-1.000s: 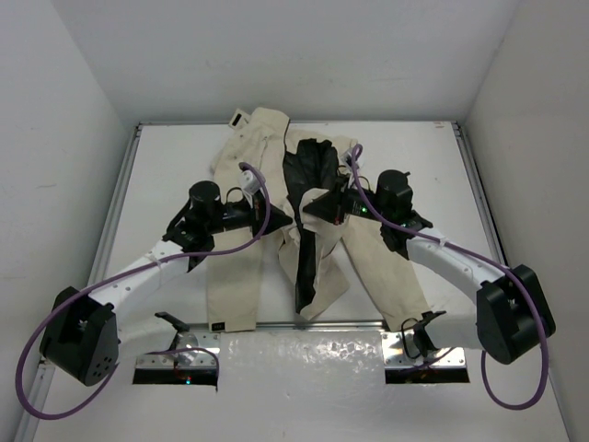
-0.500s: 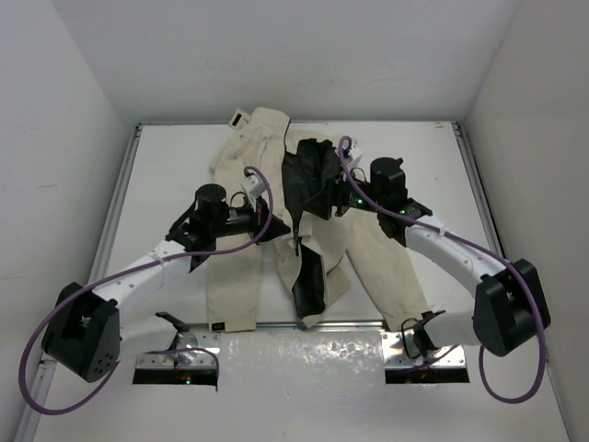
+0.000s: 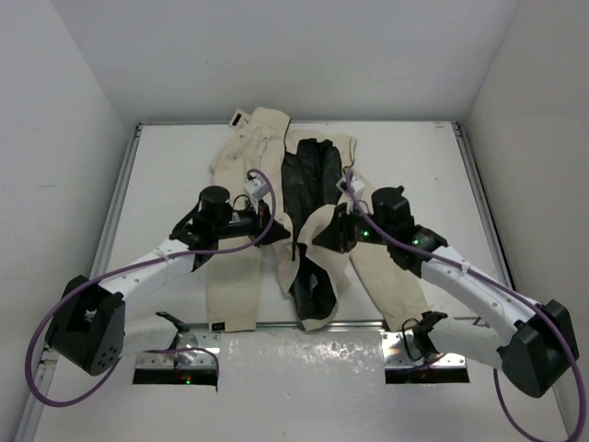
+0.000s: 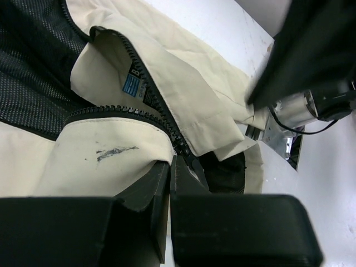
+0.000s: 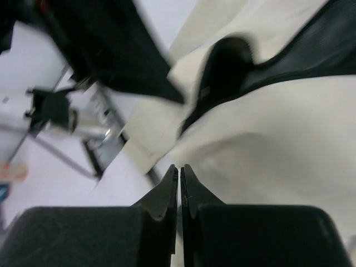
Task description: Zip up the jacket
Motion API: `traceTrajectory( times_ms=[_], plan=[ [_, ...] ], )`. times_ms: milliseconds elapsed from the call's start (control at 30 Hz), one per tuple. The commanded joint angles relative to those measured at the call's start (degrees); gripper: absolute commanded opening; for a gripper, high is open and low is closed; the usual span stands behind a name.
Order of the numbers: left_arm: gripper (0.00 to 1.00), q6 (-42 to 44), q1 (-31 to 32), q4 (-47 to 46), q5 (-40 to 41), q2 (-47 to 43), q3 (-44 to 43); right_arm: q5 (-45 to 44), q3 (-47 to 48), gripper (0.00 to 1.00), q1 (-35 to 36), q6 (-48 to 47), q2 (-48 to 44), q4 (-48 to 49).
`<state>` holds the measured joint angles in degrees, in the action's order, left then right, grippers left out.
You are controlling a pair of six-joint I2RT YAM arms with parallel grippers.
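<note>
The cream jacket (image 3: 241, 276) lies spread on the white table, its black lining (image 3: 308, 175) showing down the middle. My left gripper (image 3: 276, 224) is shut on the left front edge. In the left wrist view its tips (image 4: 171, 160) pinch the dark zipper teeth (image 4: 158, 105), with cream fabric (image 4: 100, 167) draped over one finger. My right gripper (image 3: 324, 236) is shut at the edge of the right front panel, which is folded over cream side up. In the right wrist view the tips (image 5: 179, 167) meet where the blurred cream cloth (image 5: 267, 144) ends.
Two metal base plates (image 3: 175, 364) (image 3: 428, 354) sit at the near table edge. White walls close in the table on three sides. A white tag (image 3: 241, 118) shows at the jacket's far end. The right arm (image 4: 311, 50) looms dark in the left wrist view.
My right gripper went up the jacket, opened, then came back nearer and shut; the right front panel now lies folded over, cream side up. The left gripper came slightly lower.
</note>
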<state>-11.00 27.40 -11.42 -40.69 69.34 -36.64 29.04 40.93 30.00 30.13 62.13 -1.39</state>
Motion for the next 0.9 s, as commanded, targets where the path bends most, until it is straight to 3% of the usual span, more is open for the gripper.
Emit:
traceTrajectory(
  times_ms=[0, 133, 267, 667, 867],
  plan=[
    [0.00, -0.7, 0.6, -3.3, -0.7, 0.3, 0.4, -0.8, 1.0, 0.01, 6.5, 5.2, -0.6, 2.2],
    [0.00, -2.4, 0.6, -6.1, -1.1, 0.6, 1.7, -1.8, -0.6, 0.00, 11.9, 4.7, 2.1, -1.3],
    [0.00, -3.1, 0.6, -7.7, -2.0, 0.6, 1.8, -4.3, -6.0, 0.00, 13.6, 8.2, 3.6, 8.0],
    [0.00, -4.5, 0.6, -8.8, -5.8, 1.4, 2.3, -20.2, -8.2, 0.00, 19.0, 4.2, 8.6, 14.2],
    [0.00, -4.6, 0.6, -8.7, -6.5, 1.7, 2.0, -22.0, -5.2, 0.00, 19.5, -0.5, 9.1, 9.2]
  ],
)
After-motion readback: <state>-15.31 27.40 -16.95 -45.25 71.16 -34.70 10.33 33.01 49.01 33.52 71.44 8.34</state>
